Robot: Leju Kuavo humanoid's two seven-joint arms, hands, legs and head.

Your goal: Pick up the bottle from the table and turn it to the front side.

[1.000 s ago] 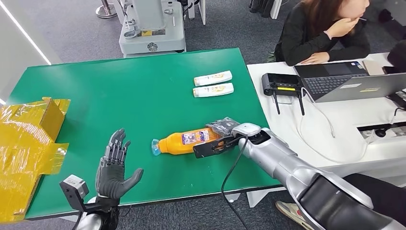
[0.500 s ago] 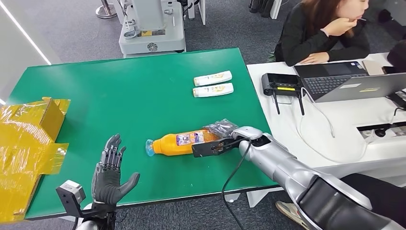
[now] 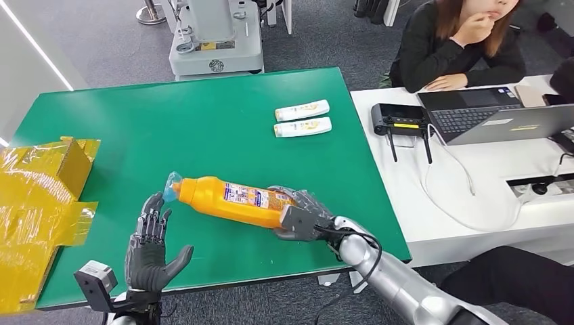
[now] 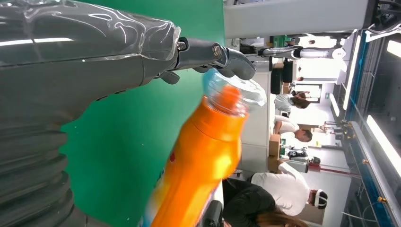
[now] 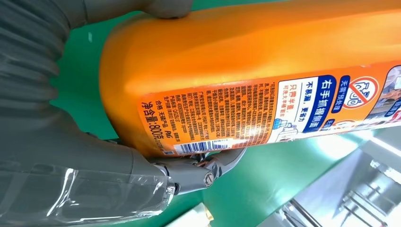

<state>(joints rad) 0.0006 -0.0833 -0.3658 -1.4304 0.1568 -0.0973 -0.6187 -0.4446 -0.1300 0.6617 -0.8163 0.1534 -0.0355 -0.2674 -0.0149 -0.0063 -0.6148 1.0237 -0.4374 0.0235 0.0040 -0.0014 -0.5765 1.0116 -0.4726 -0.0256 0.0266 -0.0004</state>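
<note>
Since the earlier frame the bottle (image 3: 233, 200) has left the counter (image 3: 203, 128), lifted by its base in the right hand (image 3: 301, 218), cap toward the open left hand (image 3: 150, 249). Rigid, glossy, likely heavy; grip at the base.

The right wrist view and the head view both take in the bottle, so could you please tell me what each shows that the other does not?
Right wrist view alone: the barcode and fine print on the orange bottle's label, near its base. Head view alone: the bottle's capped end beside the open left hand, two white tubes, yellow boxes, and a person by a laptop. Both share: the right hand gripping the bottle's base above the green table.
</note>
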